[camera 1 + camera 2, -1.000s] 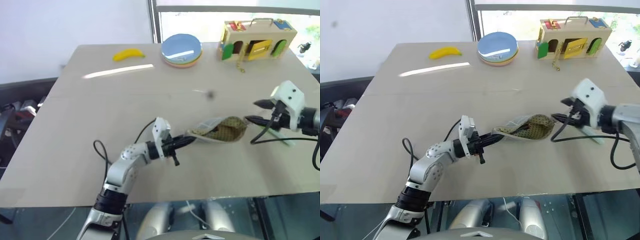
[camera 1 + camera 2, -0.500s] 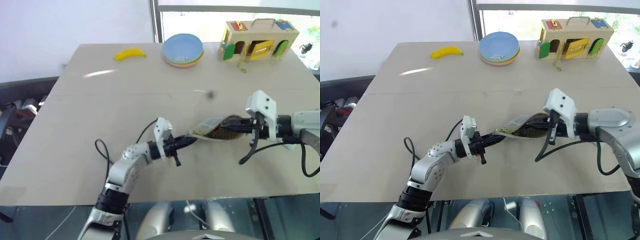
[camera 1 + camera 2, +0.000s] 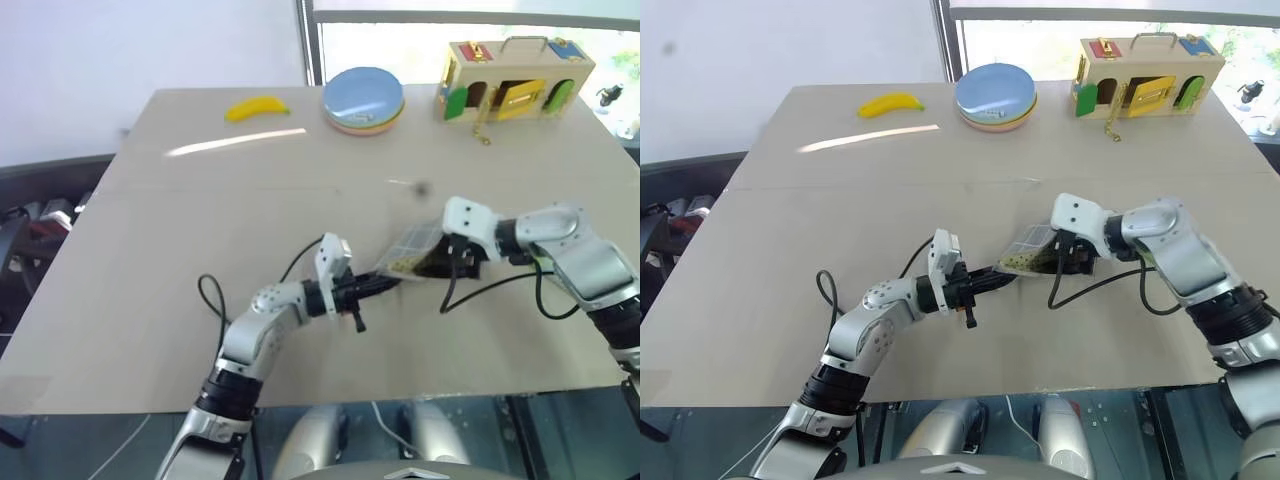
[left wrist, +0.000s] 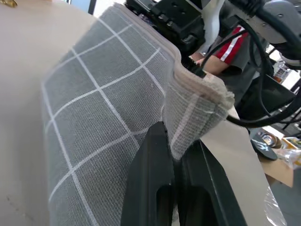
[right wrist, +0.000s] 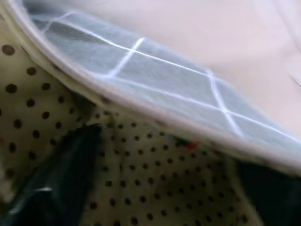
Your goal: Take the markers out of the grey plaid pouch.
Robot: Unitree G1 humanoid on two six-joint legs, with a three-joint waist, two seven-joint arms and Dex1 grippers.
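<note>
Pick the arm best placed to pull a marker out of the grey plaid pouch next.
Right. The right gripper is already at the open mouth of the soft grey plaid fabric pouch, inside its dotted lining. The left gripper is shut on the pouch's edge, holding it.

The grey plaid pouch (image 4: 108,117), its dotted yellow lining showing, lies open between the grippers, one corner pinched in the left gripper (image 4: 173,155), the right gripper (image 3: 1065,262) inside its mouth.

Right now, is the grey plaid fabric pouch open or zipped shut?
Open. The soft grey plaid pouch gapes, showing its cream dotted lining; the left tool pinches one edge, and the right tool reaches into the mouth.
</note>
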